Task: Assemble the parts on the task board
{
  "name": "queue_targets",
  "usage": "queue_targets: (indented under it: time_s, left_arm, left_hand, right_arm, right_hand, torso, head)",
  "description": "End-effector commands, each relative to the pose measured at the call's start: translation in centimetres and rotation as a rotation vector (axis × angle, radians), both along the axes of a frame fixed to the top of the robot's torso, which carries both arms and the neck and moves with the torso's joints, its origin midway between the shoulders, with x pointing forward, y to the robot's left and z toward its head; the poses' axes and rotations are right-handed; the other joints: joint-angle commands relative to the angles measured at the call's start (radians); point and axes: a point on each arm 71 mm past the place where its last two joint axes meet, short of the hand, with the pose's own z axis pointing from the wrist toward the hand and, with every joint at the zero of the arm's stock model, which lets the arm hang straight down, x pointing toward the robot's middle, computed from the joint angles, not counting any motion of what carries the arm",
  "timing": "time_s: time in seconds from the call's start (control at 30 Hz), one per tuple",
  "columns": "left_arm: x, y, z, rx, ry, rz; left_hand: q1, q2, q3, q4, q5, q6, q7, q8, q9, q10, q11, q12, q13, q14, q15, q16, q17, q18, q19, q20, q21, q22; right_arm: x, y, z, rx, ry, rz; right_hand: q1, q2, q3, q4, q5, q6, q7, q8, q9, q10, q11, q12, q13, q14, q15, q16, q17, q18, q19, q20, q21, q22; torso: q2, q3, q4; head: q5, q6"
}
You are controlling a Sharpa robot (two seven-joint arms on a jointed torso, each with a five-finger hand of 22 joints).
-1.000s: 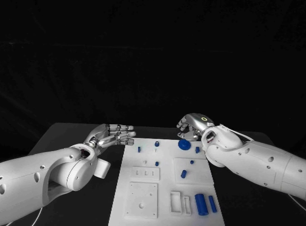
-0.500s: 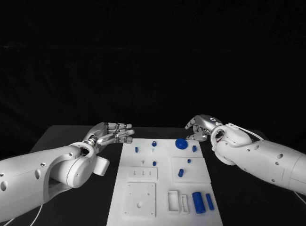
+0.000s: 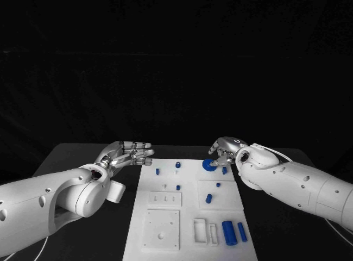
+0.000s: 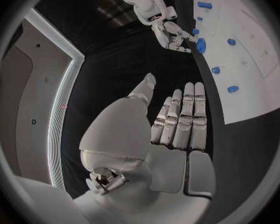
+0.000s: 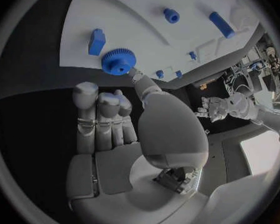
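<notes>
My right hand [image 5: 124,134] is brushed silver metal over smooth white plastic shells, and my left hand [image 4: 171,129] has the same finish. The task board [image 3: 188,217] looks like matt white plastic. The gear [image 5: 118,62] is blue plastic with a ridged rim. The table [image 3: 75,157] is dull black.

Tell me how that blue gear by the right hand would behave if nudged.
The gear looks like hard plastic, so probably stiff and light. It lies flat on the board, so it would likely slide, not roll. Its toothed rim should give the fingers some purchase.
</notes>
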Motion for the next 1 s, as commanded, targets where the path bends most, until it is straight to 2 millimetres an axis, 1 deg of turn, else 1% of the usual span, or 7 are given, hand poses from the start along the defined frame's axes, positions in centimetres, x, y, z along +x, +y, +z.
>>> queue_targets:
  time_s: [0.03,0.13,0.37,0.6,0.67,0.8,1.0]
  left_arm:
    - [-0.1,-0.4,0.1,-0.011,0.000,-0.020]
    - [-0.2,-0.5,0.1,-0.011,0.002,-0.023]
    - [-0.3,-0.6,0.1,-0.011,0.006,-0.027]
    - [-0.3,-0.6,0.0,-0.010,0.009,-0.026]
    - [-0.3,-0.6,0.0,-0.010,0.010,-0.027]
    - [-0.3,-0.6,0.0,-0.010,0.014,-0.030]
    - [-0.3,-0.6,0.0,-0.010,0.018,-0.032]
  left_hand:
    - [0.000,-0.010,0.004,-0.003,0.004,-0.006,0.002,0.003,-0.001,-0.007,0.005,0.001,0.001,-0.009,0.000,-0.005,0.001,-0.011,-0.009,0.001,0.005,-0.001]
    - [0.000,-0.010,0.004,-0.003,0.004,-0.006,0.002,0.003,-0.001,-0.007,0.005,0.001,0.001,-0.009,0.000,-0.005,0.001,-0.011,-0.009,0.001,0.005,-0.001]
    - [0.000,-0.012,0.005,-0.002,0.004,-0.010,0.004,0.003,-0.001,-0.008,0.005,0.001,0.001,-0.009,0.000,-0.005,0.001,-0.010,-0.010,0.002,0.005,-0.001]
    - [0.000,-0.013,0.006,-0.002,0.004,-0.013,0.005,0.003,-0.002,-0.009,0.006,0.001,0.001,-0.010,0.000,-0.005,0.001,-0.010,-0.009,0.002,0.005,-0.001]
    - [-0.001,-0.014,0.006,0.000,0.004,-0.018,0.005,0.002,-0.002,-0.010,0.007,0.001,0.001,-0.009,0.000,-0.005,0.001,-0.010,-0.010,0.002,0.005,-0.001]
    - [-0.001,-0.014,0.006,0.000,0.004,-0.018,0.005,0.002,-0.002,-0.010,0.007,0.001,0.001,-0.009,0.000,-0.005,0.001,-0.010,-0.010,0.002,0.005,-0.001]
    - [-0.001,-0.017,0.008,0.002,0.004,-0.022,0.006,0.003,-0.002,-0.013,0.007,0.001,0.001,-0.010,0.001,-0.005,0.001,-0.010,-0.011,0.003,0.005,-0.001]
  right_arm:
    - [0.1,0.2,-0.4,-0.043,0.027,0.020]
    - [0.3,0.3,-0.5,-0.051,0.031,0.015]
    - [0.7,0.4,-0.9,-0.062,0.048,0.004]
    - [0.9,0.3,-1.2,-0.053,0.078,-0.003]
    - [0.9,0.1,-1.4,-0.042,0.092,-0.006]
    - [1.0,-0.1,-1.6,-0.025,0.119,-0.007]
    - [1.1,0.0,-1.9,-0.014,0.148,-0.004]
  right_hand:
    - [-0.001,0.006,0.009,-0.005,0.005,-0.002,-0.001,0.000,-0.001,0.002,0.002,0.000,0.000,0.009,0.000,-0.005,0.006,-0.012,0.035,0.009,-0.006,0.007]
    - [-0.009,0.005,0.027,-0.014,0.003,-0.001,-0.002,0.000,-0.001,0.003,0.000,0.000,0.001,0.011,0.000,-0.005,0.013,-0.013,0.038,0.009,-0.008,0.016]
    - [-0.014,0.006,0.015,-0.011,0.003,-0.007,-0.001,0.001,-0.001,0.004,0.001,0.001,0.002,0.011,0.000,-0.004,0.022,-0.013,0.040,0.010,-0.008,0.026]
    - [-0.017,0.007,0.009,-0.008,0.002,-0.014,0.001,0.000,-0.001,0.001,0.003,0.000,0.001,0.012,0.002,-0.001,0.028,-0.012,0.041,0.011,-0.009,0.032]
    - [-0.022,0.006,-0.005,-0.001,0.013,-0.018,0.003,0.001,-0.001,-0.003,0.007,-0.003,0.000,0.012,0.004,-0.002,0.030,-0.010,0.041,0.012,-0.013,0.036]
    - [-0.014,0.015,-0.046,0.015,0.033,-0.034,0.009,0.000,-0.001,-0.008,0.013,-0.002,-0.003,0.012,0.008,-0.001,0.040,-0.003,0.045,0.017,-0.021,0.050]
    - [-0.015,0.017,-0.049,0.018,0.041,-0.034,0.009,0.000,-0.001,-0.010,0.014,-0.003,-0.004,0.013,0.008,0.000,0.042,-0.003,0.045,0.017,-0.023,0.053]
  torso:
    - [0.000,-0.0003,0.0016]
    - [0.000,-0.0003,0.0009]
    - [0.001,-0.0001,0.0024]
    - [0.000,0.0017,0.0014]
    - [0.000,0.0014,0.0010]
    - [0.000,0.0012,0.0004]
    - [0.000,0.0017,-0.0006]
  head:
    - [-0.001,-0.004]
    - [-0.001,-0.005]
    - [-0.002,-0.008]
    - [0.001,-0.011]
    - [0.001,-0.011]
    - [0.002,-0.012]
    - [0.002,-0.014]
